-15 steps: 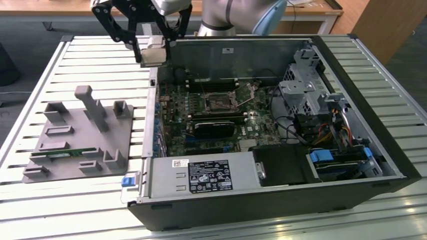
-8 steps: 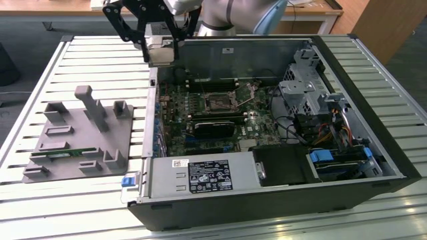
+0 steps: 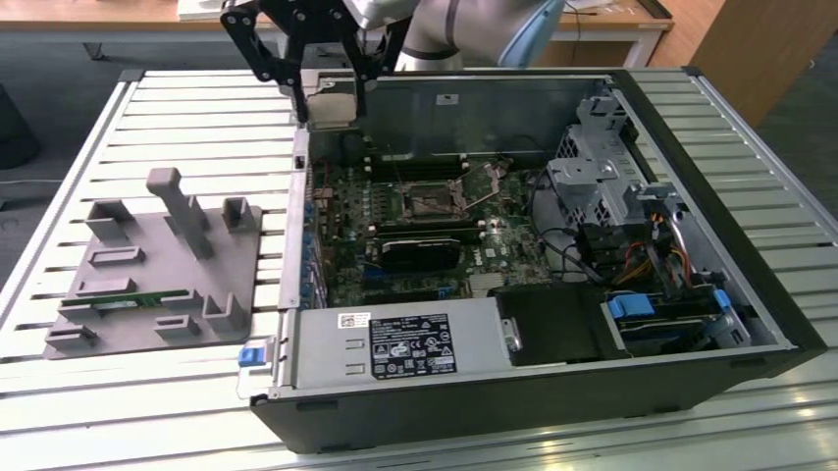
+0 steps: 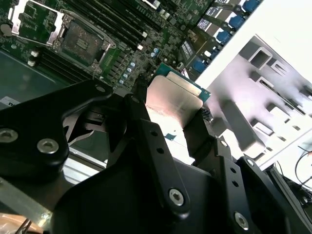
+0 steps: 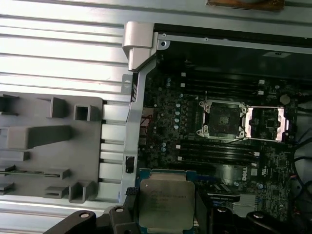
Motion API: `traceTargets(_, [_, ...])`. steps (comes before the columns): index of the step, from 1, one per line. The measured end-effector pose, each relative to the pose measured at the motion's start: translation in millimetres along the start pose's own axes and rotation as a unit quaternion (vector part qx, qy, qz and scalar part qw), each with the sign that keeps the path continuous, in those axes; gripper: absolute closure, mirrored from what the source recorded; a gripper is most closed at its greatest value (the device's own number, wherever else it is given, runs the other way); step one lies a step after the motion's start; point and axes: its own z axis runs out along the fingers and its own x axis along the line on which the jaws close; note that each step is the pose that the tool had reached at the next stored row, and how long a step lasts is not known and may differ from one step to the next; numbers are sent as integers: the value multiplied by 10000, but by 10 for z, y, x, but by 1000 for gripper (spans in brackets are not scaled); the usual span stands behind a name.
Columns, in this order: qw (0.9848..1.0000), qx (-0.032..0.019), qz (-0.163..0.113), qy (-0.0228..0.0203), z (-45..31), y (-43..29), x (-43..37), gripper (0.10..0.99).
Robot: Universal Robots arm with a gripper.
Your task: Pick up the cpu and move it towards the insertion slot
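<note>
The cpu [image 5: 165,204] is a flat square chip with a silver-grey face and a green edge, and my gripper [image 5: 165,222] is shut on it. In the second wrist view the cpu [image 4: 175,100] sits between the black fingers [image 4: 146,141]. The exterior view has my gripper [image 3: 330,103] high over the far-left corner of the open computer case, holding the cpu [image 3: 330,96] in the air. The insertion slot [image 3: 426,201] is a square socket with a metal frame on the motherboard, below the gripper and toward the exterior view's right. The insertion slot [image 5: 222,117] [image 4: 83,41] lies open in both wrist views.
A grey plastic tray [image 3: 144,285] with a green memory stick [image 3: 131,302] lies on the slatted table at the exterior view's left. The case wall [image 3: 304,196] separates tray and motherboard. A black card [image 3: 419,253], drive cages [image 3: 596,186] and cables crowd the case.
</note>
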Motion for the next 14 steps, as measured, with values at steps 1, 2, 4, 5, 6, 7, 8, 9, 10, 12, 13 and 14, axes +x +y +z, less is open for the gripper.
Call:
traceTargets(1, [10000,0,0,0,0,-1,-12,537])
traceTargets(2, [10000,0,0,0,0,-2,-23,537])
traceTargets(4, [10000,0,0,0,0,-3,-45,537])
traceTargets(5, [10000,0,0,0,0,-4,-56,537])
traceTargets(6, [10000,0,0,0,0,-5,-67,537])
traceTargets(7, [10000,0,0,0,0,-5,-78,537])
traceTargets(8, [10000,0,0,0,0,-6,-88,537])
traceTargets(9, [10000,0,0,0,0,-7,-98,537])
traceTargets(10, [10000,0,0,0,0,-7,-108,537])
traceTargets(12, [10000,0,0,0,0,-9,-130,537])
traceTargets(13, [10000,0,0,0,0,-10,-141,537])
traceTargets(14, [10000,0,0,0,0,-10,-154,537])
